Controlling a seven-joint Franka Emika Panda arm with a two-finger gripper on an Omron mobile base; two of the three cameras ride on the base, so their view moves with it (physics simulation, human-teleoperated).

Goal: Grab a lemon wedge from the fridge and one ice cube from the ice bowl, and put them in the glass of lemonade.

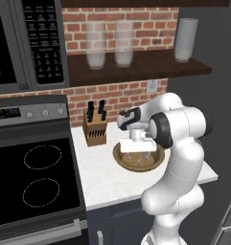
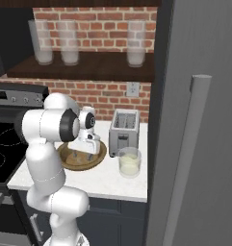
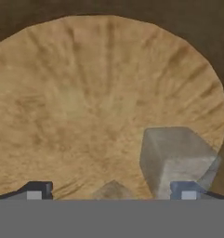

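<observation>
1. I have the gripper (image 1: pixel 137 154) pointing straight down into the ice bowl (image 1: pixel 120 160), its fingers spread wide and holding nothing.
2. In the hand view the two dark fingertips (image 3: pixel 37 189) stand far apart at the bottom, over the bowl's wooden floor (image 3: pixel 85 102).
3. An ice cube (image 3: pixel 174 158) sits on that floor just above the fingertip on the right of the hand view, partly overlapping it; I cannot tell whether they touch.
4. A second, smaller pale piece (image 3: pixel 112 189) peeks up between the two fingertips, mostly cut off, so I cannot say what it is.
5. From the right base view, the gripper (image 2: pixel 83 154) is low inside the bowl (image 2: pixel 69 163), and the glass of lemonade (image 2: pixel 129 162) stands on the counter (image 2: pixel 108 182) to its right, apart from the bowl.
6. The toaster (image 2: pixel 123 130) is behind that glass, also to the gripper's right.
7. The fridge (image 2: pixel 204 120) rises further right, past the glass, door shut with its bar handle (image 2: pixel 187 153) facing me.
8. To the gripper's left, in the left base view, a knife block (image 1: pixel 95 129) stands near the brick wall, close beside the bowl's rim.
</observation>
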